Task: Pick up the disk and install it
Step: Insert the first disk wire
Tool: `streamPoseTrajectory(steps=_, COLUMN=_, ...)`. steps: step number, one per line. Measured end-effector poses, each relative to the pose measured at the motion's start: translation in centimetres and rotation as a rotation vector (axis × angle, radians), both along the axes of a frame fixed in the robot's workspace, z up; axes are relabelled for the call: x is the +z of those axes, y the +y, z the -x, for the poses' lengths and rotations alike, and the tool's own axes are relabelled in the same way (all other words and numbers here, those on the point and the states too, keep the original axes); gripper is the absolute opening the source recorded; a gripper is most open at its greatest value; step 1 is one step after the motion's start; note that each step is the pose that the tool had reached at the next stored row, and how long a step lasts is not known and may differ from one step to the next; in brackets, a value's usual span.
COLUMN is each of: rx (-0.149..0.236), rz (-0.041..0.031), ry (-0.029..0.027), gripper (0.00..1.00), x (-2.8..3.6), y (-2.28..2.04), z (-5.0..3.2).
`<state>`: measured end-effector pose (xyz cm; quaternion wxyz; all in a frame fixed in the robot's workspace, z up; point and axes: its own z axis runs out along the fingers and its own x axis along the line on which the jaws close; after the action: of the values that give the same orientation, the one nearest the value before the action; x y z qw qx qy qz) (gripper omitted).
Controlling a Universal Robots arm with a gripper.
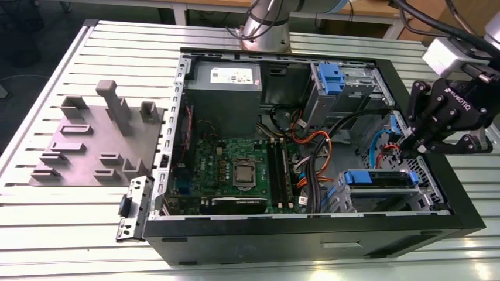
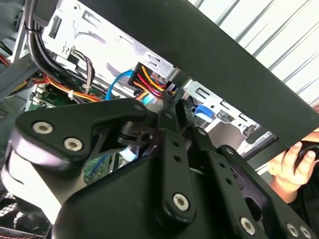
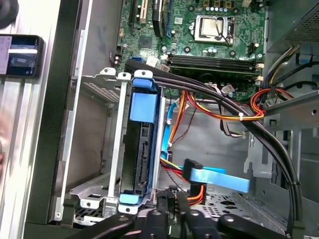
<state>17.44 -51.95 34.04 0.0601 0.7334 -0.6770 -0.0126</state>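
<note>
The disk (image 1: 379, 178) sits in the metal drive cage at the near corner of the open computer case (image 1: 312, 237), on the exterior view's right. Its blue frame faces up. In the first wrist view the disk (image 3: 142, 149) stands edge-on in the cage, dark connector side showing, blue tabs at both ends. My gripper (image 1: 400, 149) hangs just inside the case wall beside that cage. Its black fingers are almost shut, with nothing between them, in both wrist views (image 3: 173, 198) (image 2: 169, 107). They are close to a bundle of red and yellow power wires (image 3: 197, 191).
A blue flat data cable (image 3: 219, 179) and thick black cables (image 3: 259, 134) cross the space beside the cage. A grey power supply (image 1: 226, 82), an upper bay with a blue latch (image 1: 332, 79) and the motherboard (image 1: 234, 170) fill the case. A person's hand (image 2: 294, 164) rests outside the wall. A grey fixture plate (image 1: 93, 140) lies at the exterior view's left.
</note>
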Motion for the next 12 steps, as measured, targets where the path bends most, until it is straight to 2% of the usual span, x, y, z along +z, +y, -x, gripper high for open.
streamPoseTrajectory(steps=1, rx=0.0, rz=0.003, ry=0.0, gripper=0.17, x=-0.01, y=0.0, z=0.0)
streamPoseTrajectory(steps=4, rx=0.002, rz=0.015, ry=-0.0001, gripper=0.16, x=0.03, y=0.01, z=0.0)
streamPoseTrajectory(steps=6, rx=0.002, rz=0.0184, ry=-0.0021, gripper=0.16, x=0.08, y=0.01, z=0.14)
streamPoseTrajectory(steps=10, rx=0.002, rz=0.0186, ry=-0.0172, gripper=0.16, x=0.08, y=-0.09, z=1.12)
streamPoseTrajectory(steps=12, rx=0.003, rz=0.0187, ry=-0.0227, gripper=0.16, x=0.08, y=-0.22, z=1.47)
